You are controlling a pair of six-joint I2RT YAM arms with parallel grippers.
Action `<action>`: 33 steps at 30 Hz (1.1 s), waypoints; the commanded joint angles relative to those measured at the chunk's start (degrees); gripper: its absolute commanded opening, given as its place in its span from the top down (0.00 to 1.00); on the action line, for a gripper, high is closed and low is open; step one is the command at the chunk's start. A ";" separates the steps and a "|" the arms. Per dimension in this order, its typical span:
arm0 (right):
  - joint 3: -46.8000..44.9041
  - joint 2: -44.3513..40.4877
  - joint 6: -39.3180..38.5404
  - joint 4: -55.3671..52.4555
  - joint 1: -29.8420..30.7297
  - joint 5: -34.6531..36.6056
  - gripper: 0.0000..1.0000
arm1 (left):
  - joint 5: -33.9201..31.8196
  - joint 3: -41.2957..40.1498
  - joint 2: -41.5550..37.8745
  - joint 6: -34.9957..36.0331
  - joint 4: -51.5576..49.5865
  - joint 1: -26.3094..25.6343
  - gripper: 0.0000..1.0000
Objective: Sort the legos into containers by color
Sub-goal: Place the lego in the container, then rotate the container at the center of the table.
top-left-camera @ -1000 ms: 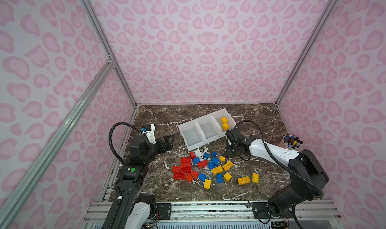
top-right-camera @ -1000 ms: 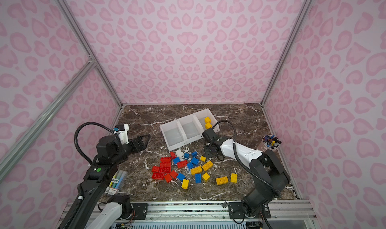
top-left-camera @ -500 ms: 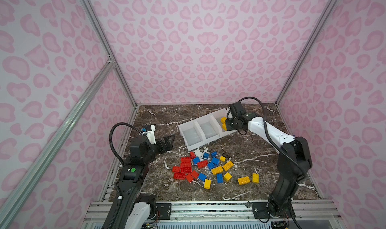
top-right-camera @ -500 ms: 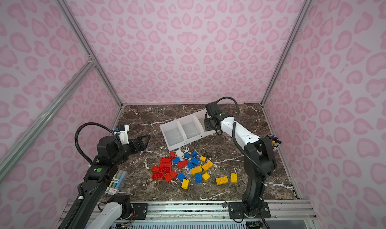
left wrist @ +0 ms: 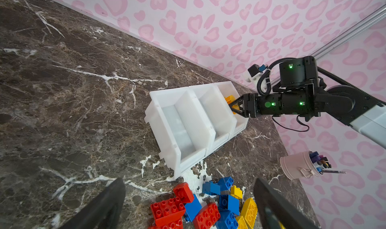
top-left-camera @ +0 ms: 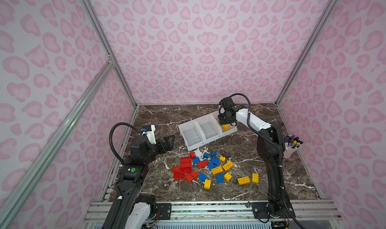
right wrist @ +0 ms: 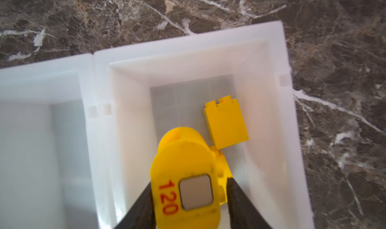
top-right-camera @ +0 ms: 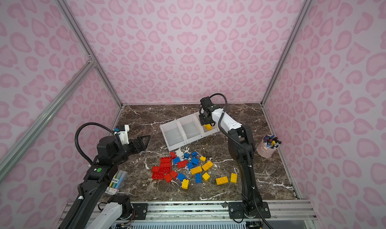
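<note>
Three joined white rectangular plastic bins [left wrist: 189, 113] set aslant on a dark veined marble tabletop [top-left-camera: 163, 117]. Right gripper [right wrist: 189, 183] lowered over the end bin [right wrist: 269, 113] farthest from the left arm, black fingers [right wrist: 236, 198] flanking a rounded yellow plastic piece [right wrist: 183, 155] marked 120 in red: one finger against it, a sliver of gap at the other, pinched or let go impossible to tell. Beneath, on that bin's floor, a square yellow studded brick [right wrist: 226, 123] lying on its side, touching a second yellow brick [right wrist: 221, 171], mostly hidden. Loose red bricks [top-left-camera: 185, 167], blue bricks [top-left-camera: 214, 161] and yellow bricks [top-left-camera: 217, 170] scattered on the marble in front of the bins. Left gripper [top-left-camera: 168, 142] aloft beside the pile, fingers spread wide, empty. Pinkish cup of pens [top-left-camera: 290, 150] just beside the right arm.
</note>
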 commanded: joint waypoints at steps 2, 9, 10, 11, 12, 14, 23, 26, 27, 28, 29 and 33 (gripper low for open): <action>-2.94 -1.76 -0.29 -0.08 0.17 -0.70 0.37 | 0.36 -0.12 -0.25 -0.16 -0.13 0.01 0.03; -8.73 -8.55 0.51 1.72 0.29 0.32 0.35 | 0.36 -0.07 -0.33 -0.14 -0.08 0.01 0.03; -9.71 -9.92 0.51 1.99 0.20 0.79 0.35 | 0.36 -0.06 -0.49 -0.14 -0.04 0.02 0.03; -10.65 -11.10 0.61 2.02 0.17 1.37 0.35 | 0.38 -0.12 -0.53 -0.14 -0.12 0.01 0.03; -11.46 -12.34 0.70 1.95 0.09 1.81 0.35 | 0.26 -0.18 -0.60 -0.15 -0.06 0.07 0.03; -13.80 -15.52 1.08 1.84 -0.21 2.80 0.35 | 0.18 -0.14 -0.73 -0.14 -0.16 0.05 0.03; -35.93 -32.61 8.04 3.05 3.25 6.54 0.37 | -0.08 -0.55 -0.82 0.29 -0.17 0.08 0.03; -41.19 -35.93 10.95 2.56 5.17 7.19 0.37 | -0.35 -0.55 -0.37 0.22 -0.13 0.05 0.03; -42.36 -36.89 12.18 2.35 5.24 7.09 0.37 | -0.30 -0.50 0.04 0.15 -0.05 0.02 0.03; -43.35 -37.83 13.19 2.45 5.27 6.95 0.37 | -0.25 -0.50 0.63 -0.08 0.08 0.02 0.03; -44.38 -39.05 14.20 2.78 5.27 6.95 0.37 | -0.19 -0.47 1.39 -0.41 0.27 0.07 0.03; -46.66 -42.09 16.84 2.78 5.69 5.32 0.37 | -0.78 0.31 4.73 -1.11 -0.35 -0.17 0.03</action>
